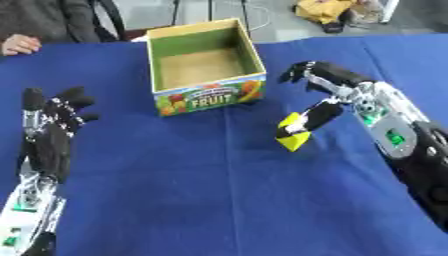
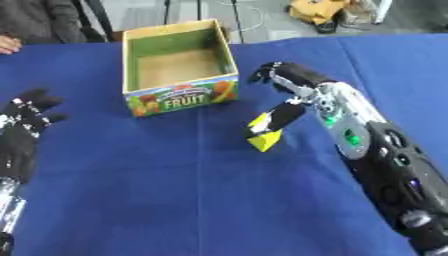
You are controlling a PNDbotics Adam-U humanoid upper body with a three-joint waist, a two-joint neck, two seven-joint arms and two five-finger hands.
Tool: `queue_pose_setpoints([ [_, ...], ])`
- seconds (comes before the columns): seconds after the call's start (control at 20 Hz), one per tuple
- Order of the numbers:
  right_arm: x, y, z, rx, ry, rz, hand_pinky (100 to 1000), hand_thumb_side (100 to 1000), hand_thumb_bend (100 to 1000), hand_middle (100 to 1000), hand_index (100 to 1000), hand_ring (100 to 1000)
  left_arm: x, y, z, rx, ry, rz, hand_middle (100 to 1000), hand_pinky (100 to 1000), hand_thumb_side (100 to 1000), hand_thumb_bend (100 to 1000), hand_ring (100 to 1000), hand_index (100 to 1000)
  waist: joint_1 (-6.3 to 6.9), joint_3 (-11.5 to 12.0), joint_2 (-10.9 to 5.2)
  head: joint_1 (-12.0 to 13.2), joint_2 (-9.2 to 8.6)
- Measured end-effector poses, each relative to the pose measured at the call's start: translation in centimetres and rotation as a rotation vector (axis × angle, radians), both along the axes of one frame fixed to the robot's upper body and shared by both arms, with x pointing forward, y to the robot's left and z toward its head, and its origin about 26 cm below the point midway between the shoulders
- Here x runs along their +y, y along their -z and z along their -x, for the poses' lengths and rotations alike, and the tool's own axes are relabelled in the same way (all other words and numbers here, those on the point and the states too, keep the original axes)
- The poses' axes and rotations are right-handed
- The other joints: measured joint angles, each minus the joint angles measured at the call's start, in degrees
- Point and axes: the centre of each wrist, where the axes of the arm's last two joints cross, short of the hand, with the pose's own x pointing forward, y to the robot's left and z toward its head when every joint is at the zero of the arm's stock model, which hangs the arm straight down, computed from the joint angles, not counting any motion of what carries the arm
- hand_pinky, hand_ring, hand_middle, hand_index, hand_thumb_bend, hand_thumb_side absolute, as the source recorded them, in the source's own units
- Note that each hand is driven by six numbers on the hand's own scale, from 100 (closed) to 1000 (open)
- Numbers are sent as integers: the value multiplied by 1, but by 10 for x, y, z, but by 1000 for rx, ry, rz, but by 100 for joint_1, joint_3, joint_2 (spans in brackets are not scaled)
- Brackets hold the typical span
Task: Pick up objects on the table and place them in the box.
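An open cardboard box (image 1: pixel 203 95) with "FRUIT" printed on its front stands at the back middle of the blue table (image 1: pixel 201 190); I see nothing inside it. To its right a small yellow block (image 1: pixel 295 142) is tipped onto one corner. My right hand (image 1: pixel 350 90) comes in from the right, its thumb (image 1: pixel 311 119) lying across the block but not pinching it. The other fingers (image 1: pixel 304 71) curl higher up, away from the block. The block's far side is hidden. My left hand (image 1: pixel 52 125) is held open at the lower left, fingers pointing up.
The blue cloth covers the whole table, with a crease running down from the box. Beyond the table's far edge a yellow bundle (image 1: pixel 324 9) lies on the floor.
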Motion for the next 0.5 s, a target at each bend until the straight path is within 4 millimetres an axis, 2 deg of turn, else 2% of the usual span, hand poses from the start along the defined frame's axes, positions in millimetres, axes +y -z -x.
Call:
queue_pose_setpoints([
  [0.5,13,11,8,54,-30,63,540,470,761,765,818,723,0,1,0,2,-2,0,623,712,1000,822,808,787,26,-38,0,14,3],
])
